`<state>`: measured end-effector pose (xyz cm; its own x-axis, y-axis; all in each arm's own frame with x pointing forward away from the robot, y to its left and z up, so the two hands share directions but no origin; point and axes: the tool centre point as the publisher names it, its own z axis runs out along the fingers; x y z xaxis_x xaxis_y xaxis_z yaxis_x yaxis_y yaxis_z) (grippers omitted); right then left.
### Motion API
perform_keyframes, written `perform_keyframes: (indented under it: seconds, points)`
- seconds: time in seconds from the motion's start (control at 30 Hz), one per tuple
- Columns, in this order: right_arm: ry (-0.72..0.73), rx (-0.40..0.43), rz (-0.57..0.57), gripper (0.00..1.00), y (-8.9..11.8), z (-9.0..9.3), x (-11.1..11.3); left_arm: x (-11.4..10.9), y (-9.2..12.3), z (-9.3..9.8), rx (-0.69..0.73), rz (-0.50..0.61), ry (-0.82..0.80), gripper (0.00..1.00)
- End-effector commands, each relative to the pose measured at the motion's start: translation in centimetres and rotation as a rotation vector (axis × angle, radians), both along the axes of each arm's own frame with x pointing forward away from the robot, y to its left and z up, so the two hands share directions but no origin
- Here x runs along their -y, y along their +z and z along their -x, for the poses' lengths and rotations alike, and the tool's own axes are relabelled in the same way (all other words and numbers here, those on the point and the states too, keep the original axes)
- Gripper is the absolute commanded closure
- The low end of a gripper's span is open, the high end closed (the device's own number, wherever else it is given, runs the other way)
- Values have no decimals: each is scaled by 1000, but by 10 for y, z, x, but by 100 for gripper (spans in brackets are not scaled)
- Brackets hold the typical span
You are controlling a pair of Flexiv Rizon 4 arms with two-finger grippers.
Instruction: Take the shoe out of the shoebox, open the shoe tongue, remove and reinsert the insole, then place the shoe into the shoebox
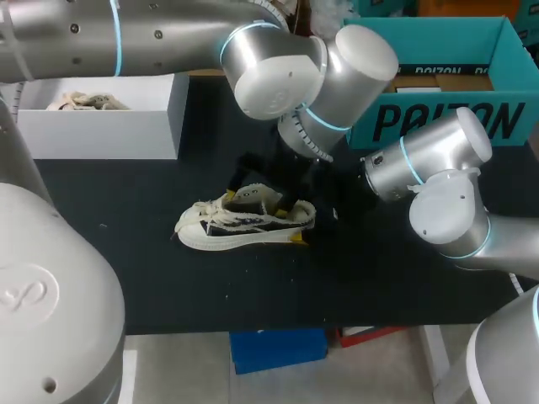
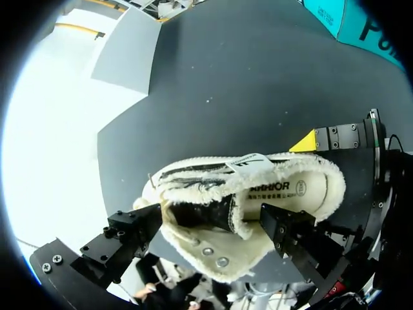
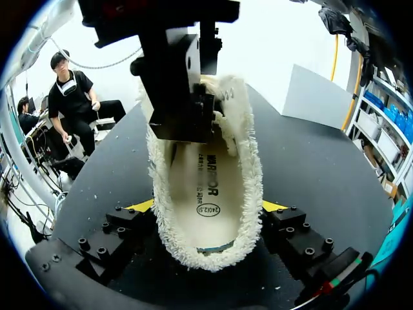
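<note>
A cream low-top shoe (image 1: 240, 225) with fleece lining lies on its sole on the black table (image 1: 168, 269), toe to the left. My right gripper (image 3: 208, 206) is shut on the heel, one yellow tip against each side of the fleece collar (image 3: 255, 194). The printed insole (image 3: 206, 194) lies flat inside the shoe. My left gripper (image 2: 210, 219) hangs open over the shoe's throat, with the tongue (image 2: 248, 171) and lace flaps between its black fingers (image 2: 132, 229). From the right wrist it shows as a black block (image 3: 174, 84) above the tongue. Its yellow tips show at the shoe's opening.
At the back right stands a teal shoebox (image 1: 438, 122), open at the top. A white box (image 1: 101, 130) at the back left holds another cream shoe (image 1: 84, 103). Bare black table stretches in front of the shoe to the near edge.
</note>
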<state>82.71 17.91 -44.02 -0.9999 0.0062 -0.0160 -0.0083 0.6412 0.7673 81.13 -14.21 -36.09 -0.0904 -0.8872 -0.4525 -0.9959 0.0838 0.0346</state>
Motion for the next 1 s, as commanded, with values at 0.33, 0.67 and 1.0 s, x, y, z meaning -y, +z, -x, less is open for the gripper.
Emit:
perform_keyframes:
  seconds: [0.33, 0.67, 1.0]
  points:
    - [-1, 0, 1, 100, -3, -1, -1, -2, -6, 2, -12, -8, 6, 96]
    - [-1, 0, 1, 100, -3, -1, -1, -8, -8, 3, -19, -7, 14, 100]
    - [-1, 0, 1, 100, -3, -1, -1, -11, 6, -2, 2, 38, 19, 100]
